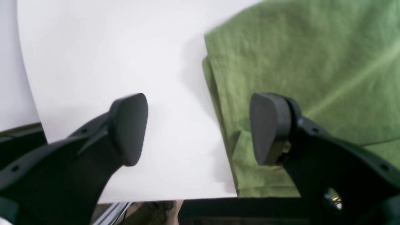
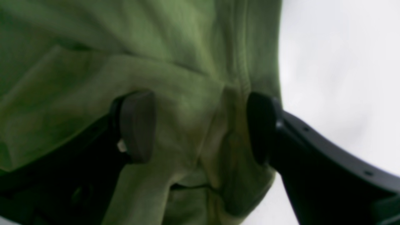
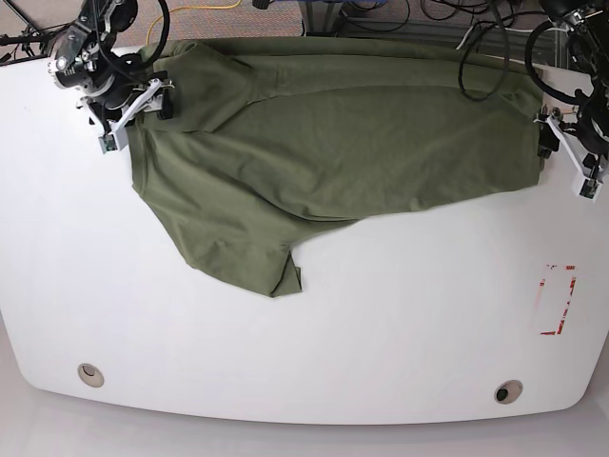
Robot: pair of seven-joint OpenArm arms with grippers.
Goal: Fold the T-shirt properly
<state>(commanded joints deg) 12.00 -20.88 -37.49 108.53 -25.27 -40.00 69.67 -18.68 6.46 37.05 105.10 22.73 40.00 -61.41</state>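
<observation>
The olive-green T-shirt (image 3: 333,143) lies across the far half of the white table (image 3: 381,324), with one sleeve (image 3: 247,262) pointing toward the front. My left gripper (image 1: 200,129) is open at the shirt's side edge (image 1: 225,125); one fingertip (image 1: 270,128) hangs over the cloth's layered corner and the other over bare table. In the base view this gripper (image 3: 552,143) sits at the shirt's right end. My right gripper (image 2: 200,126) is open with bunched green cloth (image 2: 193,118) between its fingers, at the shirt's far left corner (image 3: 133,119).
A red-outlined rectangle (image 3: 557,300) is marked on the table at the right. Two round holes (image 3: 90,373) (image 3: 507,391) sit near the front edge. Cables (image 3: 476,38) hang behind the far edge. The table's edge (image 1: 156,199) runs just beneath the left gripper.
</observation>
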